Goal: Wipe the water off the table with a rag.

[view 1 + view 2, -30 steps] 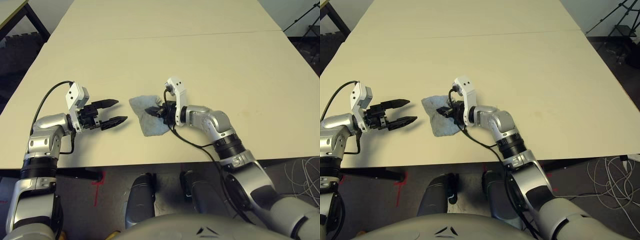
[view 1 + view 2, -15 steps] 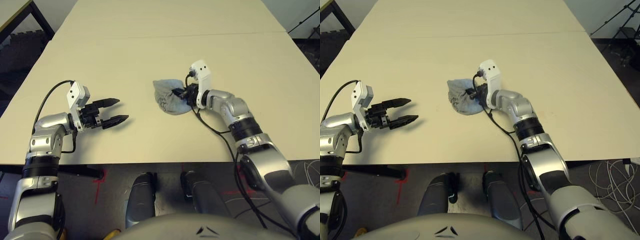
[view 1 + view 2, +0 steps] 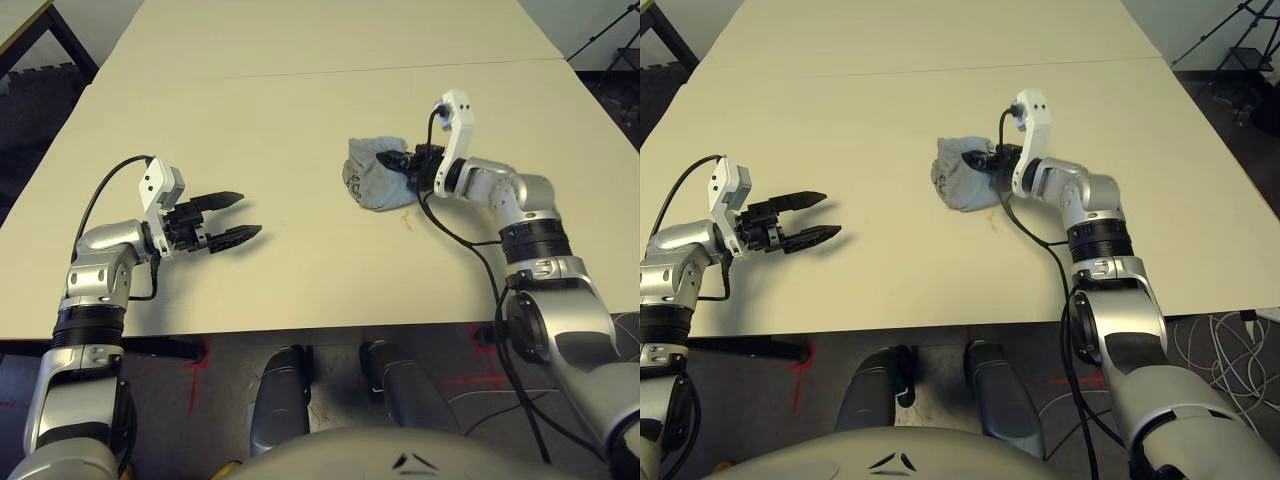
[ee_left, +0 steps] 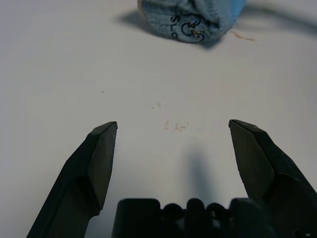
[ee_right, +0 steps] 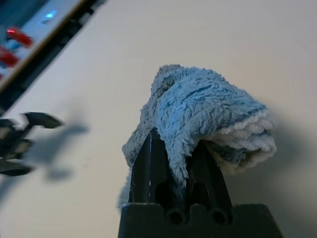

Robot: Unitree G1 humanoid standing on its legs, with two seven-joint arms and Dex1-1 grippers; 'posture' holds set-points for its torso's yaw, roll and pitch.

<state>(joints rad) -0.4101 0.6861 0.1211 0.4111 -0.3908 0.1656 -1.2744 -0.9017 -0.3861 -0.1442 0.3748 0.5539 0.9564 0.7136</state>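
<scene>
Carried rightward across the counter (image 3: pixel 300 110), the rag (image 3: pixel 375 180) stays pinched in the right pincer (image 3: pixel 398 163); left pincer (image 3: pixel 238 216) hovers spread.

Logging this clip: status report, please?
Right gripper shut on rag, bunched. Left gripper open, empty. Faint brown water marks beside rag on table. Nothing in the way.

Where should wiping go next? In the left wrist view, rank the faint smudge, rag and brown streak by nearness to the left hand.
1. The faint brown smudge, on the table straight ahead between the fingers.
2. Farther ahead, the rag and the brown streak beside it: too close to call.
</scene>
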